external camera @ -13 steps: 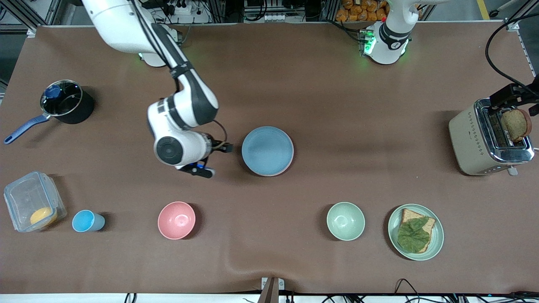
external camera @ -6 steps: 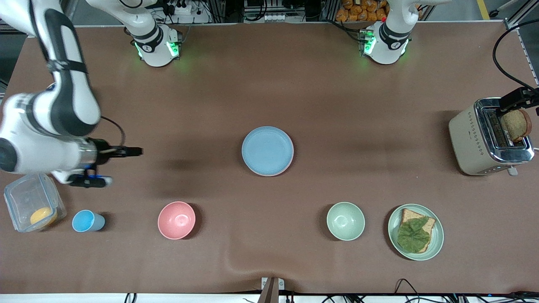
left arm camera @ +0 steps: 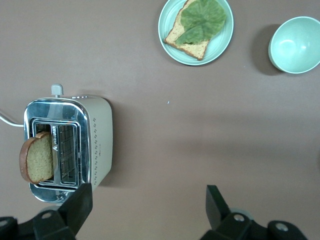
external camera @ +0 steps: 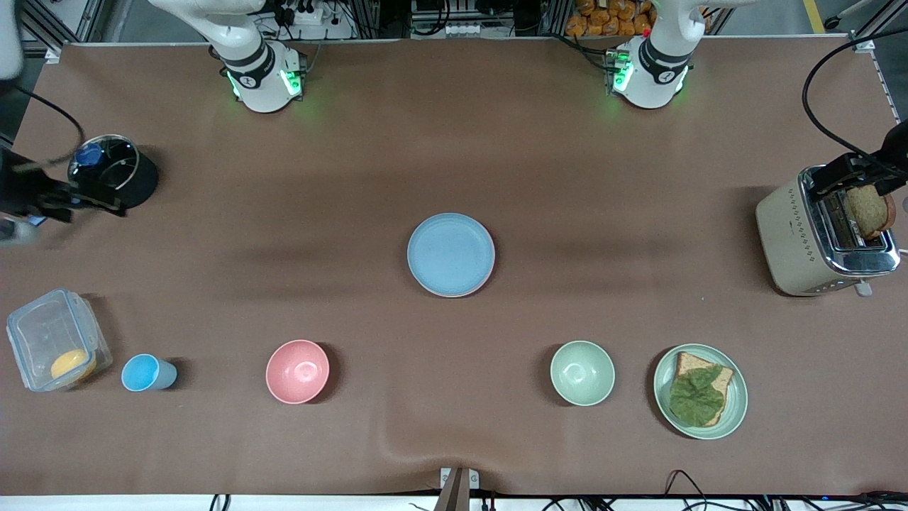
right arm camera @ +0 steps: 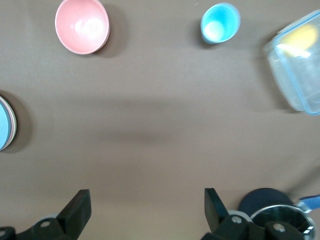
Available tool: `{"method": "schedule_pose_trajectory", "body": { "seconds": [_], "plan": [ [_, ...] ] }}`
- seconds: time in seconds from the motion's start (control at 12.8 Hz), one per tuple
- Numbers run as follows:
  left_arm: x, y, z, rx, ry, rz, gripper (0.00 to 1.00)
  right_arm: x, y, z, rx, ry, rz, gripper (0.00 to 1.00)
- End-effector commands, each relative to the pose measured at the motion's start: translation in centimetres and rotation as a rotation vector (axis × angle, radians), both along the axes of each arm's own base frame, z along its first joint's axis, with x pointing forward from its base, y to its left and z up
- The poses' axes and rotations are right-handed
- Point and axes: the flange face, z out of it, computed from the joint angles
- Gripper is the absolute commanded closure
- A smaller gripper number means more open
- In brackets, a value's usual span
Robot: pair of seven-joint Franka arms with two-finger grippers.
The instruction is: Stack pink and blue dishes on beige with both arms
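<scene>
Plates sit stacked mid-table in the front view: the blue plate (external camera: pixel 450 253) on top, a pink rim (external camera: pixel 479 286) peeping beneath, beige unseen. Both grippers are well apart from it, the right gripper (external camera: pixel 42 202) over the saucepan (external camera: pixel 113 170) end, the left gripper (external camera: pixel 855 174) over the toaster (external camera: pixel 816 238). Left wrist view: the jaws stand wide and empty, no stack visible. Right wrist view: the jaws gape empty; the stack's edge (right arm camera: pixel 5 124) shows, so the right arm seems slightly better placed.

right pincer (external camera: pixel 106 206) swung away from blue plate (external camera: pixel 450 253), now over black pot (external camera: pixel 113 172)
</scene>
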Motion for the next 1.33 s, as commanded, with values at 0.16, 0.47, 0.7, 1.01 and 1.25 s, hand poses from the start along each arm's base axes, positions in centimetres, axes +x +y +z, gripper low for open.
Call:
{"method": "schedule_pose_trajectory", "body": {
  "seconds": [0.16, 0.47, 0.7, 1.01, 1.25],
  "plan": [
    [0.0, -2.7, 1.5, -0.016, -0.015, 0.006, 0.00, -2.5, 0.3, 3.2, -0.023, -0.034, -0.009, 0.00],
    [-0.4, -3.4, 1.7, -0.026, 0.007, -0.004, 0.00, -2.5, 4.6, 4.3, -0.121, -0.045, -0.067, 0.00],
    [-0.5, -3.1, 2.7, -0.031, -0.002, 0.002, 0.00, -2.4, 4.2, 5.1, -0.127, -0.061, -0.059, 0.00],
    [-0.6, -3.1, 2.4, -0.033, 0.018, -0.003, 0.00, -2.2, 4.6, 5.9, -0.122, -0.080, -0.047, 0.00],
    [-0.5, -3.1, 2.3, -0.033, 0.020, -0.009, 0.00, -2.2, 4.8, 5.8, -0.113, -0.080, -0.046, 0.00]
  ]
}}
